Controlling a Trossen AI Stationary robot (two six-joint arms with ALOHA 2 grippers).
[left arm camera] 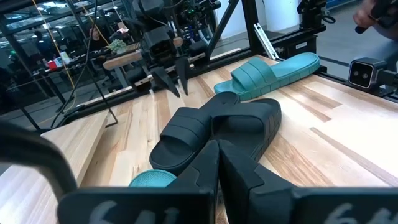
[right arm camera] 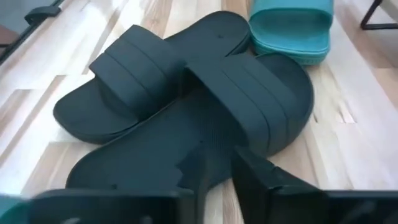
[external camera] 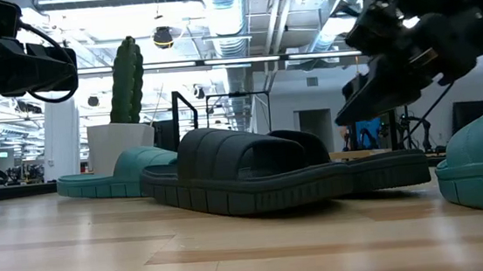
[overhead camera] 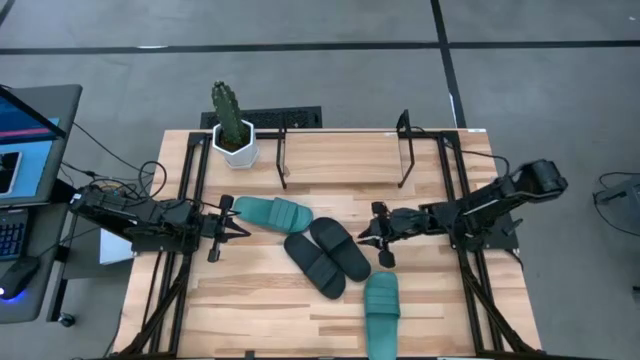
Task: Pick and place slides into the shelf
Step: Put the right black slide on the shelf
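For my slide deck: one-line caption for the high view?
Four slides lie unshelved: two black slides, two teal; both tools, left and right, flank them.

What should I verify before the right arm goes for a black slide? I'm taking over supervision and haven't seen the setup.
1. Shelf free to receive slides: ok, nothing between its brackets.
2. Right gripper empty: ok, fingers slightly parted beside the nearest black slide.
3. Black slides separate: not ok, that one overlaps the other black slide.
4. Left gripper out of the way: ok, shut, empty, at the teal slide's heel.
5. Second teal slide clear of the path: ok, near the table's front edge.
6. Cactus pot beside shelf: ok, upright.
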